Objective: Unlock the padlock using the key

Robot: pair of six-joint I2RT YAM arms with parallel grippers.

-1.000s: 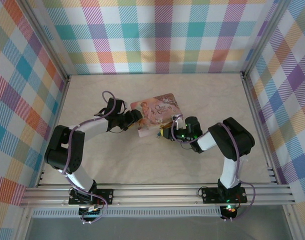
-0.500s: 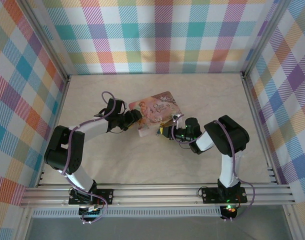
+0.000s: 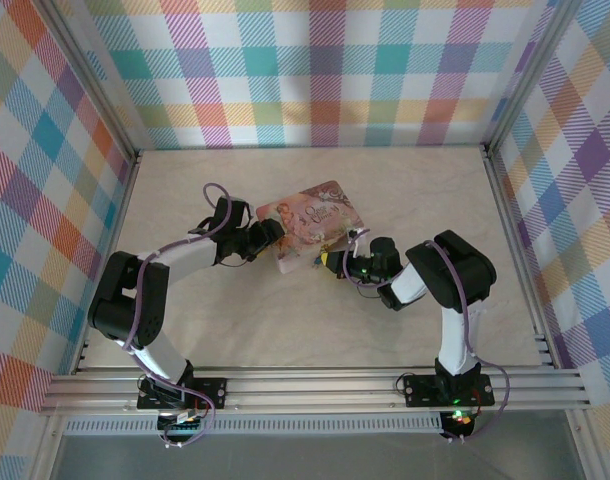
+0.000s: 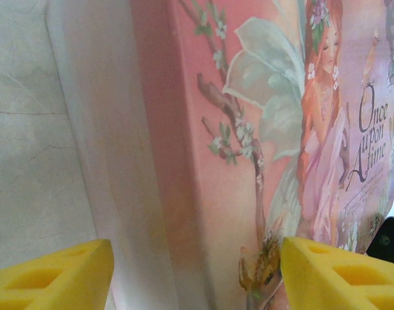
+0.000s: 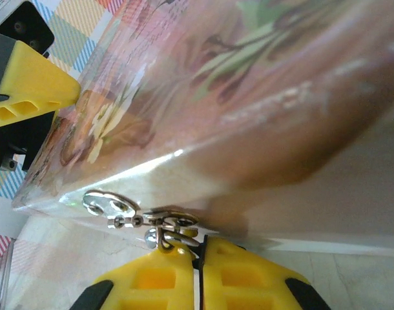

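The padlock is too small to pick out. Little silvery rings (image 5: 135,216) hang at the near edge of the pink tin box (image 5: 248,84), in the middle of the table (image 3: 415,200). The right gripper (image 5: 198,255) has just snapped shut against them, maybe catching the key. The left gripper (image 4: 197,258) straddles the box with its fingers wide; I cannot tell if it squeezes. The box wall leaves little room.
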